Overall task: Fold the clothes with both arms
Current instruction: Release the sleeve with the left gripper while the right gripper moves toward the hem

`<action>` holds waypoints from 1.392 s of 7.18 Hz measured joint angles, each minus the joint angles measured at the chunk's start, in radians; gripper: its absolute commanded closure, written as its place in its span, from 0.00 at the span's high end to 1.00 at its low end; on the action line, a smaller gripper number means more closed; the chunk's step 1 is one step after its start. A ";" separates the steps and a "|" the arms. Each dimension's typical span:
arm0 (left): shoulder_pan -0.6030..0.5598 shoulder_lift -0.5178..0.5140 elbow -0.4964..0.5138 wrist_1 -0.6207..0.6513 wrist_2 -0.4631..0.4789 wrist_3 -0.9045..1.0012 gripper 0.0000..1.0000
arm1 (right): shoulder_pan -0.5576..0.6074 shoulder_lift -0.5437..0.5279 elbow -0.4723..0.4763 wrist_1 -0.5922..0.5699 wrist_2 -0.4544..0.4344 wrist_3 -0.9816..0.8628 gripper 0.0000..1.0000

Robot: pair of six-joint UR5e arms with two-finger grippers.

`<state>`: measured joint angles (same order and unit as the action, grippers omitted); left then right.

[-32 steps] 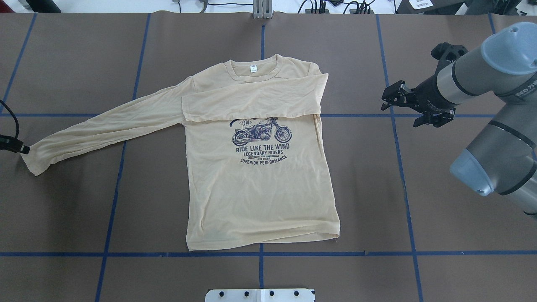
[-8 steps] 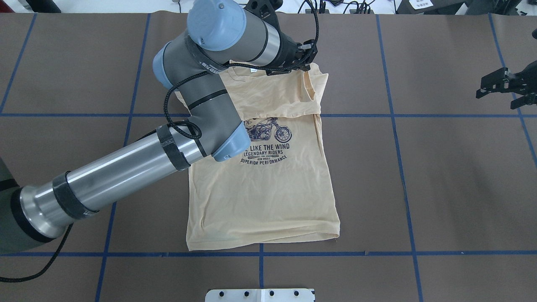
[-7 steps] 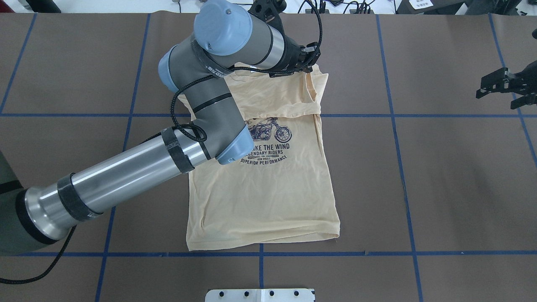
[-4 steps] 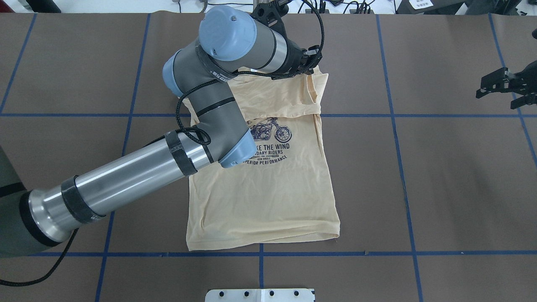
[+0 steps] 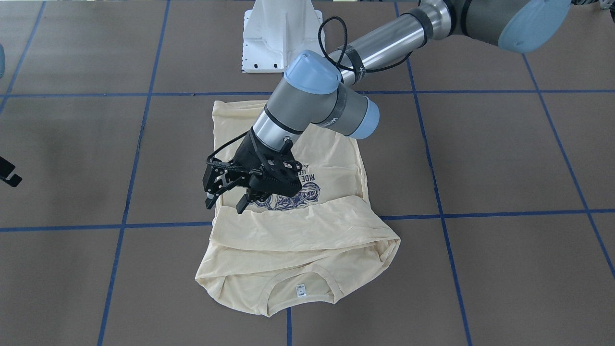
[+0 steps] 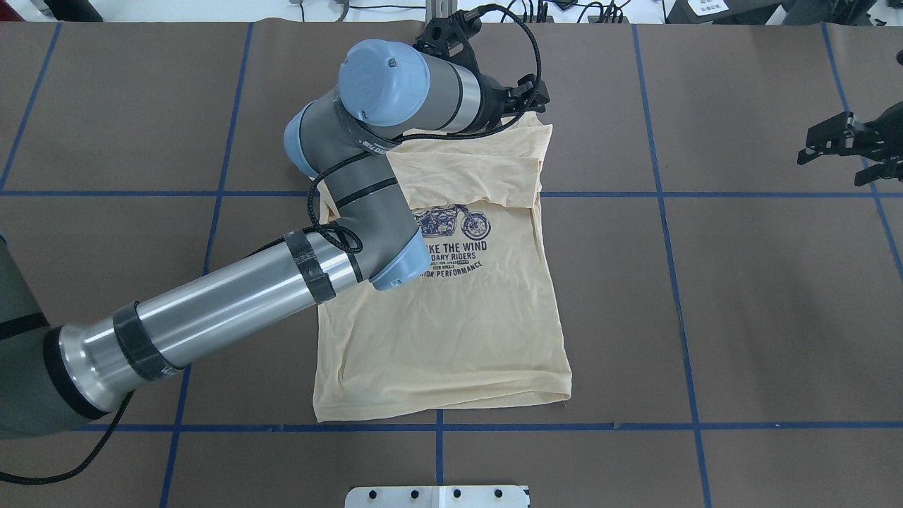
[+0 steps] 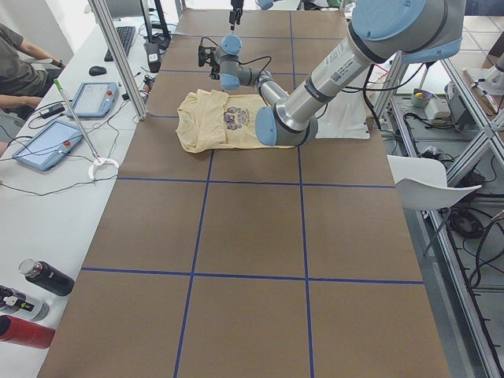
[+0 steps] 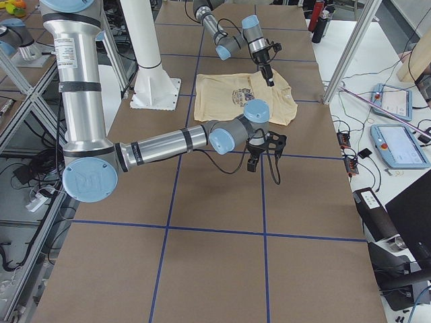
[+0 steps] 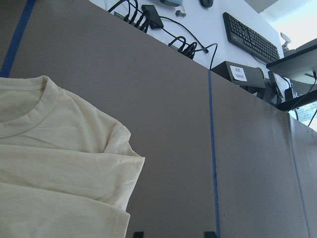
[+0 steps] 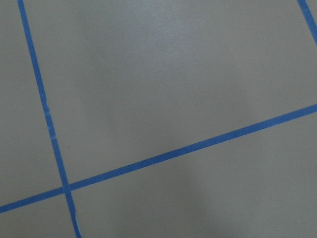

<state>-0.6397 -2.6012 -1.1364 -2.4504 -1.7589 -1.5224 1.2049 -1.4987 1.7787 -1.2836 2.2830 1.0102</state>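
Note:
The cream-yellow shirt (image 6: 451,331) lies flat on the brown table, print up, with both sleeves folded across its chest (image 5: 288,245). Its neck label (image 5: 301,290) faces up at the collar. My left gripper (image 5: 225,205) hovers open above the folded sleeves near the shirt's left shoulder (image 6: 529,102), holding nothing. In the left wrist view the collar and shoulder (image 9: 59,163) fill the left, and two fingertips (image 9: 138,234) stand apart at the bottom edge. My right gripper (image 6: 836,152) hangs open over bare table far to the right. The right wrist view holds only table and tape.
Blue tape lines (image 6: 663,212) grid the brown table cover. The white pedestal base (image 5: 281,33) stands at the robot's edge. Beyond the far edge lie cables, tablets (image 7: 47,146) and a seated person (image 7: 20,67). Bottles (image 7: 31,303) sit at the table's left end.
My left arm carried the right sleeve across the chest, then opened. The sleeve end that hung from the gripper now lies flat, and the gripper has drawn away toward the far edge.

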 measured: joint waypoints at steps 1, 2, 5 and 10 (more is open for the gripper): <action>-0.003 0.056 -0.075 0.004 -0.021 -0.001 0.86 | -0.032 -0.001 0.035 0.004 0.004 0.118 1.00; -0.006 0.142 -0.181 0.009 -0.059 -0.002 0.87 | -0.082 -0.004 0.079 0.007 -0.008 0.239 1.00; -0.009 0.405 -0.492 0.074 -0.108 0.005 0.87 | -0.339 -0.009 0.237 0.006 -0.220 0.600 0.99; -0.030 0.685 -0.755 0.123 -0.217 0.021 0.85 | -0.953 -0.030 0.402 -0.006 -0.783 1.133 0.98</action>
<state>-0.6697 -1.9163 -1.8912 -2.3273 -1.9757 -1.5018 0.2524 -1.5291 2.1809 -1.2896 1.4996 2.1435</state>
